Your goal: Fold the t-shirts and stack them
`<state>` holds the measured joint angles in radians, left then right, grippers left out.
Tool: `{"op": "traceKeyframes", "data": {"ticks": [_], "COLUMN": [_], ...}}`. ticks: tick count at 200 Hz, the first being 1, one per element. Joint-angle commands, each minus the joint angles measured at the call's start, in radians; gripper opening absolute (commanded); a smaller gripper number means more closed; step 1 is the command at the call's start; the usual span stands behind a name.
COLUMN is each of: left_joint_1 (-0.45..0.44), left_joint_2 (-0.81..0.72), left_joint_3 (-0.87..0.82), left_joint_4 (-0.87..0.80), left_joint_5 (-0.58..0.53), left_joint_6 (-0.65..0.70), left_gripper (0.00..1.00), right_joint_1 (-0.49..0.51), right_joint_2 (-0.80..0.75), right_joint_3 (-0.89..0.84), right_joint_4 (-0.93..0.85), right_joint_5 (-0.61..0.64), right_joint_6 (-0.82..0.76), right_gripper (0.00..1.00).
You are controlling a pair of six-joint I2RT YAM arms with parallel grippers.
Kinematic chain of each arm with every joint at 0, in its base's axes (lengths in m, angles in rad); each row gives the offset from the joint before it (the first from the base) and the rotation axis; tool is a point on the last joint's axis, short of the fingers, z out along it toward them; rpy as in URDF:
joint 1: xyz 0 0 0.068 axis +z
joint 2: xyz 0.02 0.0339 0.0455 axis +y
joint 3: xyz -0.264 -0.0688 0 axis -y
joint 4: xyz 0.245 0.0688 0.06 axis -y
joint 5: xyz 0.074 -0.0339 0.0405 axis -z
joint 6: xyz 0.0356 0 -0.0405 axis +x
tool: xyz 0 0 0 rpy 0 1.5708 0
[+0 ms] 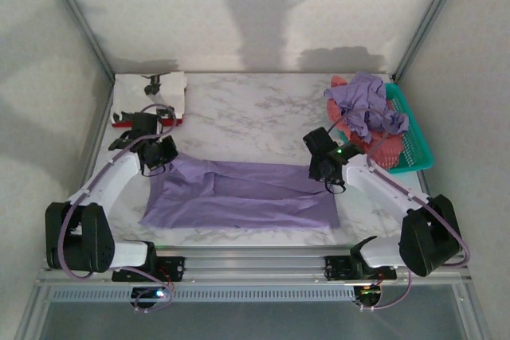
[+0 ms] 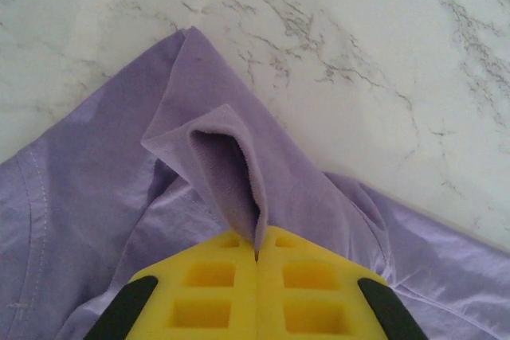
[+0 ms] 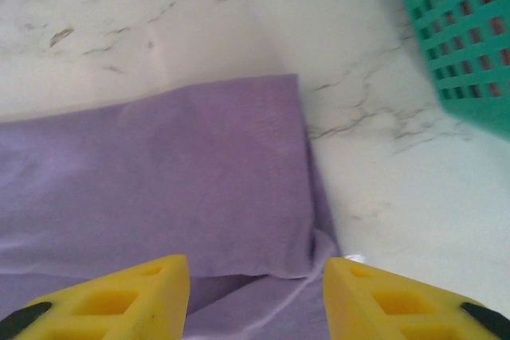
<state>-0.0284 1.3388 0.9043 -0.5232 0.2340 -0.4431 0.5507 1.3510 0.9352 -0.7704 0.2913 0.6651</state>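
A lavender t-shirt (image 1: 239,197) lies partly folded on the marble table, near its front edge. My left gripper (image 1: 159,153) is at the shirt's far left corner. In the left wrist view its yellow jaws (image 2: 256,238) are shut on a raised pinch of the lavender cloth (image 2: 223,165). My right gripper (image 1: 323,166) hovers over the shirt's far right corner. Its fingers (image 3: 256,276) stand open above the folded edge of the lavender t-shirt (image 3: 159,173), with nothing between them. More t-shirts, a crumpled purple one (image 1: 362,105) over a coral-red one (image 1: 384,149), fill the basket.
The teal mesh basket (image 1: 418,145) stands at the right edge, close to my right arm; its corner (image 3: 462,37) shows in the right wrist view. At the back left a folded white t-shirt with black print (image 1: 155,93) rests on a red one (image 1: 123,123). Bare marble (image 1: 247,117) lies between them.
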Motion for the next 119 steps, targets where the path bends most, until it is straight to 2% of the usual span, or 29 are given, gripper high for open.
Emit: {"op": "traceKeyframes", "data": {"ticks": [1, 37, 119], "left_joint_1": [0.005, 0.005, 0.005], "left_joint_2": [-0.049, -0.079, -0.209], "left_joint_3": [0.008, 0.015, -0.166], "left_joint_4": [-0.044, -0.09, -0.102], "left_joint_5": [0.016, 0.001, -0.053], "left_joint_6": [-0.034, -0.045, -0.142], "left_gripper": [0.0, 0.0, 0.0], "right_joint_1": [0.007, 0.023, 0.023], "right_joint_2": [0.027, 0.056, 0.089], "right_joint_3": [0.033, 0.043, 0.057], "right_joint_4": [0.034, 0.108, 0.122], "right_joint_5": [-0.115, -0.215, -0.228], "right_joint_6": [-0.007, 0.012, -0.01], "right_gripper": [0.49, 0.49, 0.5]}}
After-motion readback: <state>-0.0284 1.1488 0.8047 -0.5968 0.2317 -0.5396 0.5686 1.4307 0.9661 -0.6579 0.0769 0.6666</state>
